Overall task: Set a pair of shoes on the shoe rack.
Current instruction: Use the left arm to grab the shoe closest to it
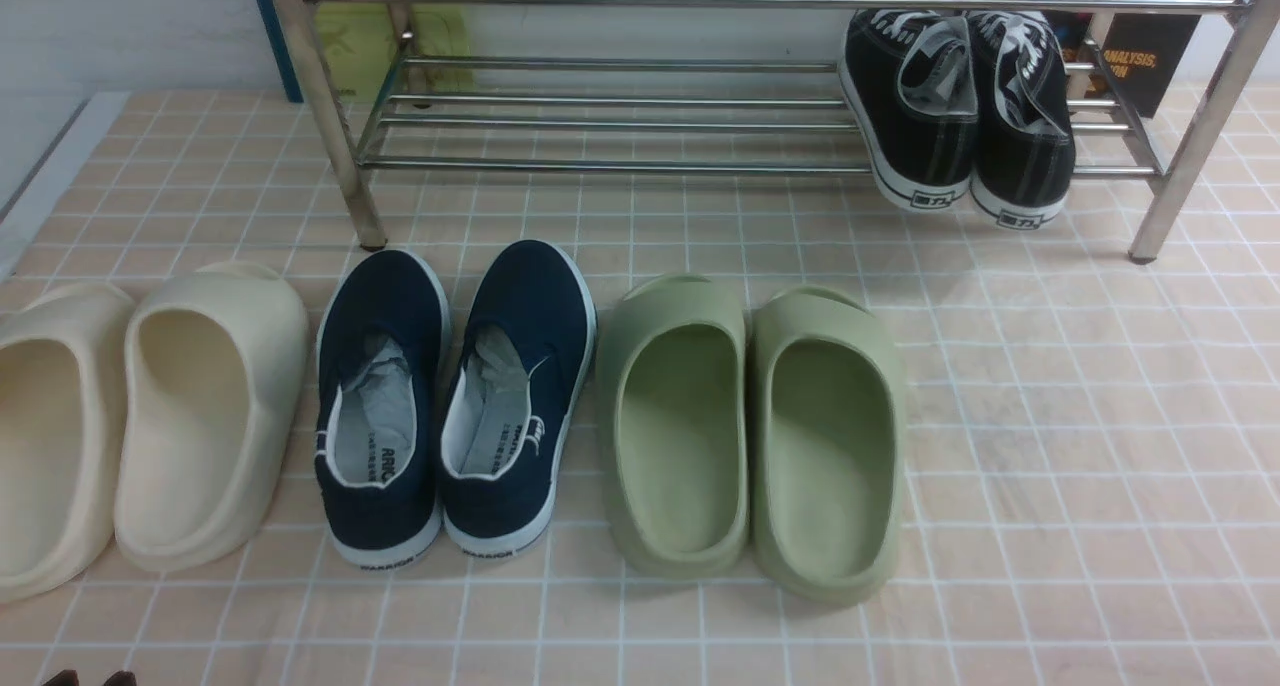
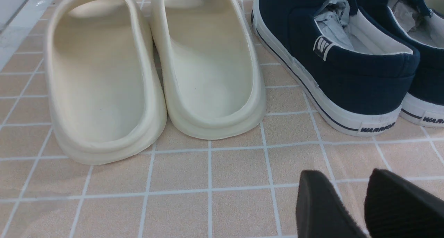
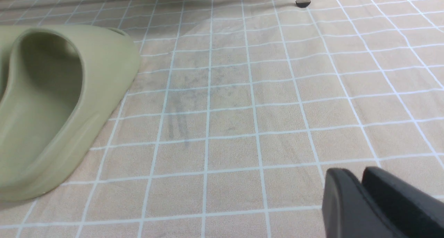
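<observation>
Two black canvas lace-up sneakers [image 1: 955,116] are sitting on the chrome metal shoe rack [image 1: 620,116] at two o'clock. Left fingers [image 2: 322,203] are hovering slightly spread; right fingers [image 3: 350,203] are pressing nearly together, both holding nothing.

Shiny metal shoe rack [image 1: 620,121], matt foam-like cream slides [image 1: 200,406] and green slides [image 1: 750,436], navy canvas shoes [image 1: 455,396], matt tiled tabletop [image 1: 1080,446].
</observation>
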